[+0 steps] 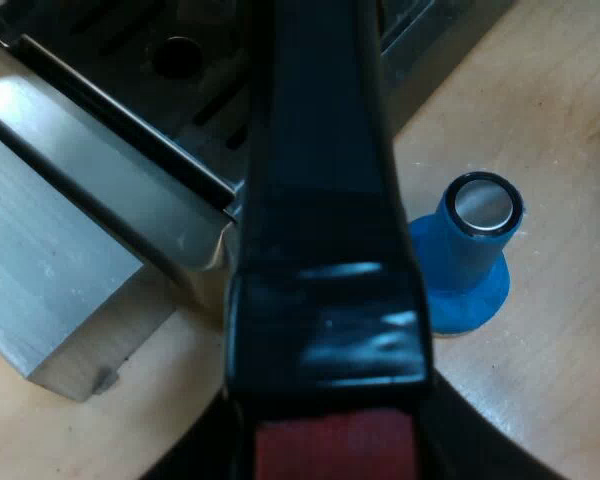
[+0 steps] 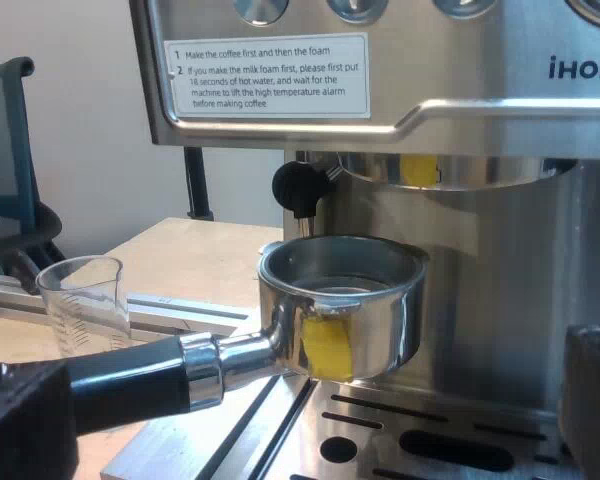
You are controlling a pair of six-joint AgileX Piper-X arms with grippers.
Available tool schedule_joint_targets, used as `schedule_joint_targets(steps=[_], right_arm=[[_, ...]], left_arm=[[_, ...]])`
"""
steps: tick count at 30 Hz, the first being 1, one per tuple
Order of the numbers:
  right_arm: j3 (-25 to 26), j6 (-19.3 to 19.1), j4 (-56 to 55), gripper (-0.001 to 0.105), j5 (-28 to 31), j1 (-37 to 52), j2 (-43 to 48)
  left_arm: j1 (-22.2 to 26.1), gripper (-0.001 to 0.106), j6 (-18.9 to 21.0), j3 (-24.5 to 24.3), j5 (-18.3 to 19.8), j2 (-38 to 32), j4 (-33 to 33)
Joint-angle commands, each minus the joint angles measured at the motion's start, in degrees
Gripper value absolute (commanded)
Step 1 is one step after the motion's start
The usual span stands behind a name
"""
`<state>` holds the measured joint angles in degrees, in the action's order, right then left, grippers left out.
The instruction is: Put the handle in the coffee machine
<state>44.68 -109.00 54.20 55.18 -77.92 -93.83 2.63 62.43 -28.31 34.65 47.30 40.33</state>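
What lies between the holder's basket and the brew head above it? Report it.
Nothing. The right wrist view shows a bare gap between the metal holder and the espresso machine's brew head; a black knob sits beside that gap, not in it.

1. Brushed metal with a satin sheen: espresso machine (image 2: 480, 140) front. Its label (image 2: 270, 75) is matt white paper.
2. Polished, mirror-bright metal: holder (image 2: 350, 300) under the machine's head. The handle (image 1: 325, 200) is glossy black plastic and its red end (image 1: 335, 450) is duller.
3. Matt blue plastic with a shiny metal top: tamper (image 1: 465, 270) beside the machine.
4. Clear and smooth: measuring glass (image 2: 85, 300).
5. Pale matt wood: table (image 1: 560, 140).
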Motion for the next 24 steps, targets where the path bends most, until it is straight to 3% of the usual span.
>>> schedule_joint_targets(steps=[1,24], right_arm=[[0.08,-0.72,0.83,0.105,0.09,-0.05,0.09],[0.08,-0.35,0.83,0.105,0.09,-0.05,0.09]], left_arm=[[-0.10,0.001,0.43,-0.87,2.51,-0.41,-1.60],[-0.10,0.001,0.63,-0.87,2.51,-0.41,-1.76]])
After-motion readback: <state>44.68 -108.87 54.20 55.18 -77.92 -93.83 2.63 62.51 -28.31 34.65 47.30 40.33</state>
